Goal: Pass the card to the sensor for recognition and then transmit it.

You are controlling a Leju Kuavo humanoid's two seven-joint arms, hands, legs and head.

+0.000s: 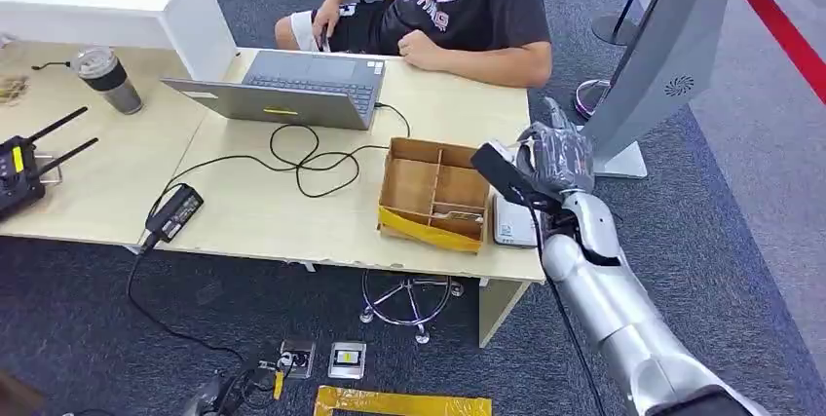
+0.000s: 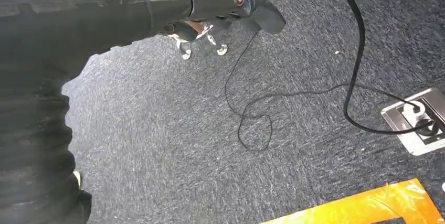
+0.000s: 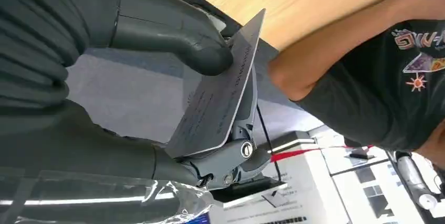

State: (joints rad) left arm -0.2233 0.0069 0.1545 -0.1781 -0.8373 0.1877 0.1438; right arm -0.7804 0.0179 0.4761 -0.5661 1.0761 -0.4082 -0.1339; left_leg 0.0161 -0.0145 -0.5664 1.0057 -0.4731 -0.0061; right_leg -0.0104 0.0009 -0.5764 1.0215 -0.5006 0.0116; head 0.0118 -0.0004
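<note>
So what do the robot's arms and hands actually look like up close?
The right arm is shiny silver, built of rounded segments, with a thin black cable running along it. The right hand is dark grey with jointed fingers. At the wrist sits a grey ribbed cover, and the thumb is thick, smooth and grey.

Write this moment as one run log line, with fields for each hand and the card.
right hand: holds card between thumb and fingers, raised past the table edge | left hand: hangs over carpet, holding nothing | card: not yet handed over

Glossy plastic card (image 3: 218, 100) — matt wood-look table (image 1: 253, 207) (rough carpet (image 2: 183, 145))
</note>
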